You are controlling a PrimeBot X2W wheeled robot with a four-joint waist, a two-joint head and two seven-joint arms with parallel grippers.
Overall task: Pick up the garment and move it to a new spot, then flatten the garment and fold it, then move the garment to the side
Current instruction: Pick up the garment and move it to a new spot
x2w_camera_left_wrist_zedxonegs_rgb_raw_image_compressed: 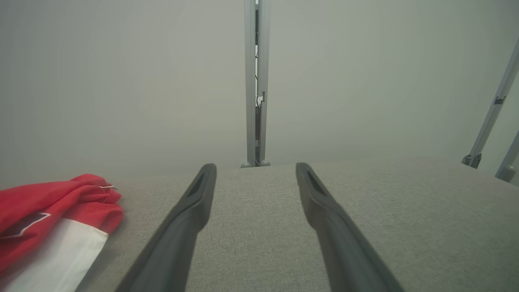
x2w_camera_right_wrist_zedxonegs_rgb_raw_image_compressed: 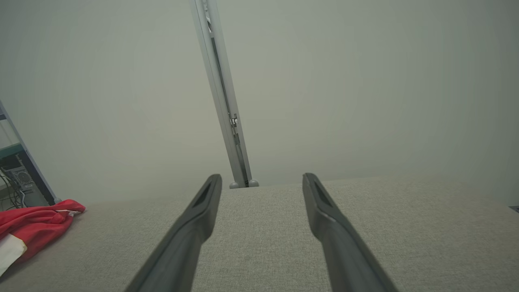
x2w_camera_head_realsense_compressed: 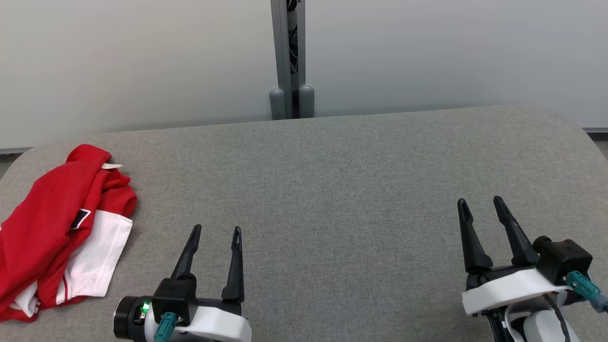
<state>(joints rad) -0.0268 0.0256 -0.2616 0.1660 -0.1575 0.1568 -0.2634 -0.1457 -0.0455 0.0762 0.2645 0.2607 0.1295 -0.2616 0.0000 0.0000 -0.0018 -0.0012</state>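
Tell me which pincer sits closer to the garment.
The left pincer: the red-and-white garment lies just to its left; the right pincer is much farther off.

even, soft light, faint shadows; head view sharp, wrist views hazy with blurred near fingers (x2w_camera_left_wrist_zedxonegs_rgb_raw_image_compressed: 182,227).

Head looks down; wrists low, forward; all share garment (x2w_camera_head_realsense_compressed: 47,223).
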